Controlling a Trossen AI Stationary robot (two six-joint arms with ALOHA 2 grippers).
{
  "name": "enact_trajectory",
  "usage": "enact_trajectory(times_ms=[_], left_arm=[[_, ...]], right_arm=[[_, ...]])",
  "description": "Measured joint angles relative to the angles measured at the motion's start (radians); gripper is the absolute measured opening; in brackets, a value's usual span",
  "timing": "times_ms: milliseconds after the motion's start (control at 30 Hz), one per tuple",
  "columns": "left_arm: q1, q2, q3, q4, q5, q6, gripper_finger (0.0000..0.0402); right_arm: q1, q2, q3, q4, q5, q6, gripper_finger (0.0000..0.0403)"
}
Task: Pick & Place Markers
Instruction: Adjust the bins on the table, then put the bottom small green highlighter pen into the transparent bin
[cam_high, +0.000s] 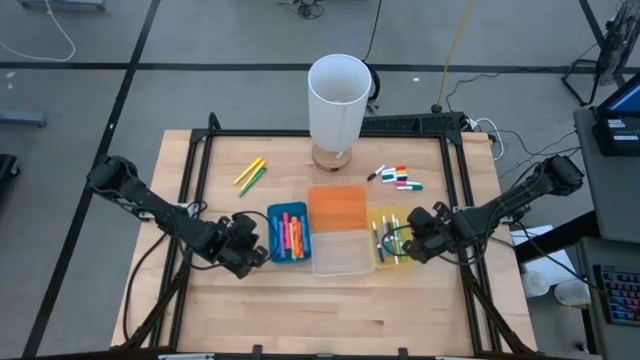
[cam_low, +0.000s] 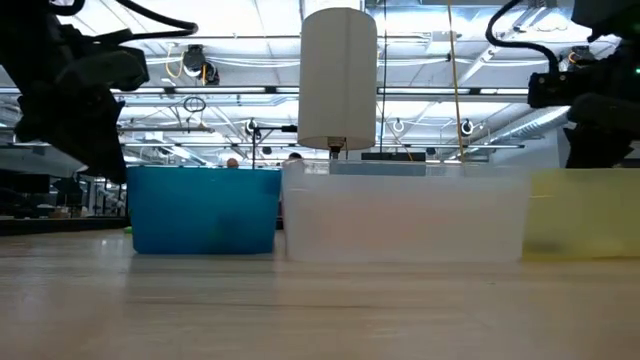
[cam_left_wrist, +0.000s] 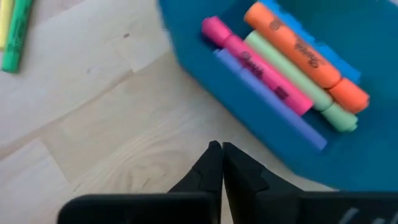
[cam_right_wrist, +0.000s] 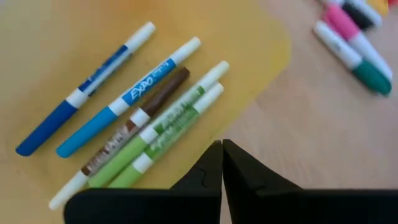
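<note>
Highlighters (cam_left_wrist: 283, 59) in pink, purple, orange, light green and blue lie in the blue bin (cam_high: 288, 232). Thin white markers (cam_right_wrist: 140, 124) with blue, brown and green parts lie in the yellow bin (cam_high: 390, 236). Two yellow markers and a green one (cam_high: 250, 175) lie on the table toward its far left. Several white markers with coloured caps (cam_high: 396, 178) lie toward its far right. My left gripper (cam_left_wrist: 222, 163) is shut and hovers over bare wood just left of the blue bin. My right gripper (cam_right_wrist: 222, 160) is shut and hovers over the yellow bin's right edge.
An orange bin (cam_high: 337, 207) and a clear bin (cam_high: 343, 250) stand between the blue and yellow bins. A tall white cylinder on a wooden base (cam_high: 339, 105) stands at the table's far middle. Bare wood (cam_high: 330, 315) stretches along the near edge. A black frame (cam_high: 200, 150) borders the table.
</note>
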Motion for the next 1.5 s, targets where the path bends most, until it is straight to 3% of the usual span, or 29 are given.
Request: enact_trajectory(times_ms=[267, 600, 833, 933, 1067, 1167, 1233, 1400, 1500], left_arm=[[-0.002, 0.000, 0.000, -0.007, -0.001, 0.017, 0.0018], [-0.010, 0.000, 0.000, -0.009, -0.010, 0.018, 0.0010], [-0.100, -0.103, 0.008, -0.014, -0.283, 0.055, 0.0011], [-0.165, -0.182, 0.013, 0.136, -0.426, 0.217, 0.0003], [-0.229, -0.210, 0.014, 0.517, -0.535, 0.690, 0.0019], [-0.242, -0.180, 0.015, 0.753, -0.507, 1.023, 0.0034], [-0.236, -0.153, 0.015, 0.818, -0.474, 1.144, 0.0040], [-0.158, -0.103, 0.015, 0.869, -0.327, 1.213, 0.0028], [-0.084, -0.103, 0.015, 0.924, -0.101, 1.282, 0.0007]], right_arm=[[0.000, 0.000, 0.000, 0.142, -0.021, -0.129, 0.0000], [0.000, 0.000, 0.000, 0.040, -0.017, -0.053, 0.0000], [-0.042, -0.004, 0.000, -0.066, 0.202, -0.032, 0.0000], [-0.088, -0.014, 0.000, -0.052, 0.285, -0.107, 0.0000], [-0.152, -0.034, 0.000, -0.017, 0.348, -0.218, 0.0003], [-0.185, -0.046, 0.000, 0.023, 0.349, -0.299, 0.0015], [-0.195, -0.047, 0.000, 0.040, 0.350, -0.343, 0.0025], [-0.224, -0.047, 0.000, 0.106, 0.353, -0.458, 0.0045], [-0.252, -0.047, 0.000, 0.169, 0.353, -0.537, 0.0053]])
